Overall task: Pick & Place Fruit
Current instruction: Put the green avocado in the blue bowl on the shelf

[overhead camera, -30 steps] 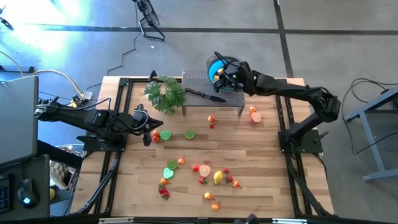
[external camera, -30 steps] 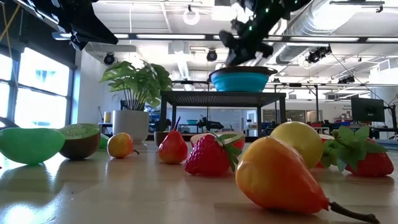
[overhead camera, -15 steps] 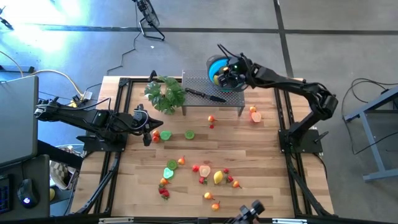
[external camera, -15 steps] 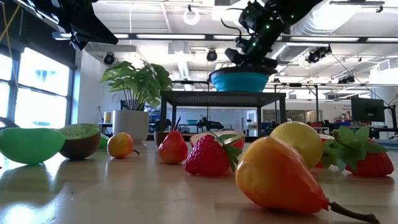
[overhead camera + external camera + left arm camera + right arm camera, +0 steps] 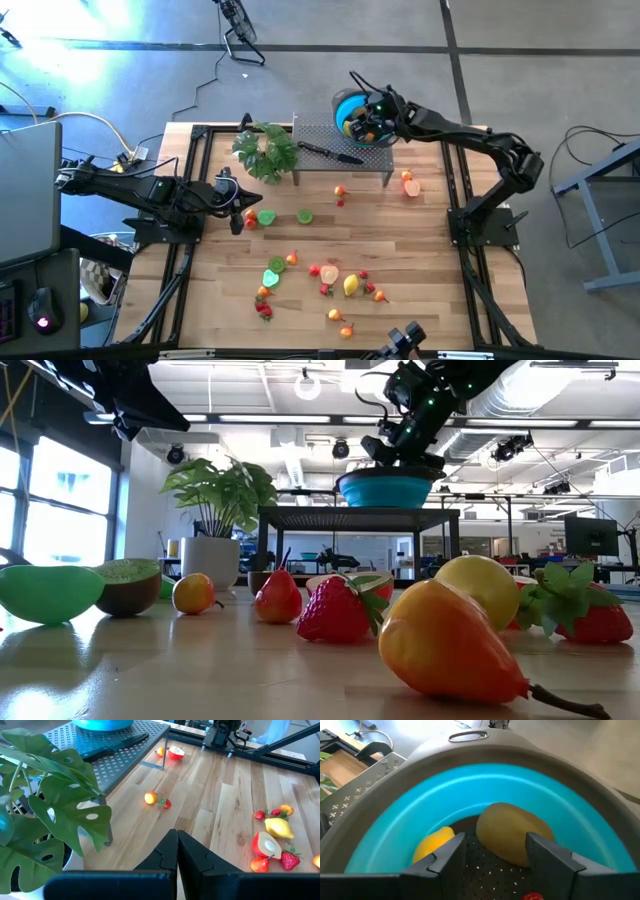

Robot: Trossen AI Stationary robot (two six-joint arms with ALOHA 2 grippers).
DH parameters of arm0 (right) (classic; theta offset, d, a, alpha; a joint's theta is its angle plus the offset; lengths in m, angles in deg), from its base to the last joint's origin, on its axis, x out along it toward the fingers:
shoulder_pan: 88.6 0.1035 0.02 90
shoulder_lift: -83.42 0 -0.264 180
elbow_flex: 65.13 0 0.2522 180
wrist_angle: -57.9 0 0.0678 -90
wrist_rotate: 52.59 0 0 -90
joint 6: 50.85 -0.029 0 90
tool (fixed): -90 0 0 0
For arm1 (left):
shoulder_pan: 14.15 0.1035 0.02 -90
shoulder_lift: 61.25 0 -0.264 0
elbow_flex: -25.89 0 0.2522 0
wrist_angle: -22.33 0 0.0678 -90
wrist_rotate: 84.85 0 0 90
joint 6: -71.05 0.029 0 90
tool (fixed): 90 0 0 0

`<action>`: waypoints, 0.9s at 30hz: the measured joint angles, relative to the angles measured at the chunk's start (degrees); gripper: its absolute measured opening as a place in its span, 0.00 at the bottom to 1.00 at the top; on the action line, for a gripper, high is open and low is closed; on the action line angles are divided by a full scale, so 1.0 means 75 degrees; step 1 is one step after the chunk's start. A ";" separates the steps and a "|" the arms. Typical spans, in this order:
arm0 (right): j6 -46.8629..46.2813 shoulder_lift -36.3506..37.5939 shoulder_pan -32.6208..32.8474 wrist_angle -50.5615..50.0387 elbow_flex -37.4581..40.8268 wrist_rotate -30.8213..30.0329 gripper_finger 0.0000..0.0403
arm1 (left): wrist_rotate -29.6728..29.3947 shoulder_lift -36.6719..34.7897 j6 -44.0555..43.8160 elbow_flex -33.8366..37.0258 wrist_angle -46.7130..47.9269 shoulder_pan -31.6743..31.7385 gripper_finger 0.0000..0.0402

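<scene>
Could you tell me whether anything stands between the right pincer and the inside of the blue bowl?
Nothing visible does: the right pincer, open, hangs over the blue bowl, with two yellowish fruits in the bowl past its fingers.

Wooden tabletop (image 5: 420,240) carrying a perforated metal shelf (image 5: 330,152) at 12 o'clock, a potted leafy plant (image 5: 266,150) at 11 o'clock beside it, and toy fruits (image 5: 330,275) scattered from centre toward 6 o'clock; green fruit halves (image 5: 285,216) lie near 9 o'clock.
</scene>
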 joint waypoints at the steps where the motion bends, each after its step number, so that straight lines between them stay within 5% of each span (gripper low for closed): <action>1: 0.0000 0.0020 0.0000 -0.0003 0.0000 0.0005 0.50 | 0.0001 -0.0003 0.0000 0.0000 0.0000 -0.0001 0.00; 27: 0.0019 0.2472 0.1115 0.0431 0.0000 0.1980 0.39 | 0.0002 -0.0002 0.0026 0.0002 0.0000 -0.0003 0.00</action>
